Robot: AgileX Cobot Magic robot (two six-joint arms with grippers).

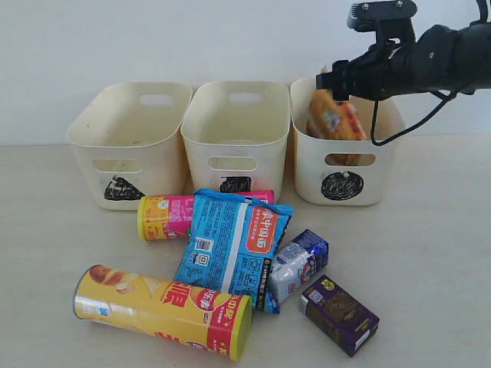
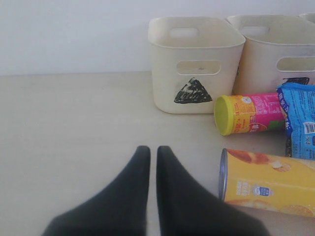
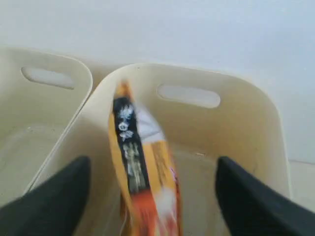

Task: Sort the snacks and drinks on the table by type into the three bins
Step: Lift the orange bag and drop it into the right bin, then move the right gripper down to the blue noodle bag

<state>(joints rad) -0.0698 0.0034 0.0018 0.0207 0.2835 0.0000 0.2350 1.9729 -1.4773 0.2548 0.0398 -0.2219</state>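
The orange bag [image 1: 335,116] is dropping into the circle bin [image 1: 341,188], blurred in the right wrist view [image 3: 142,172]. My right gripper [image 1: 331,79] hangs open above that bin, its fingers wide apart on either side of the bag [image 3: 151,162] and not touching it. My left gripper [image 2: 153,150] is shut on nothing, well above the table, left of the yellow canister [image 2: 270,182]. On the table lie the yellow canister [image 1: 161,310], pink canister [image 1: 165,217], blue bag [image 1: 230,245], white and blue carton [image 1: 298,264] and purple carton [image 1: 339,314].
The triangle bin [image 1: 126,123] and the square bin [image 1: 234,130] stand left of the circle bin in a row at the back. The blue bag lies partly over the pink canister. Bare table [image 1: 430,253] shows to the right.
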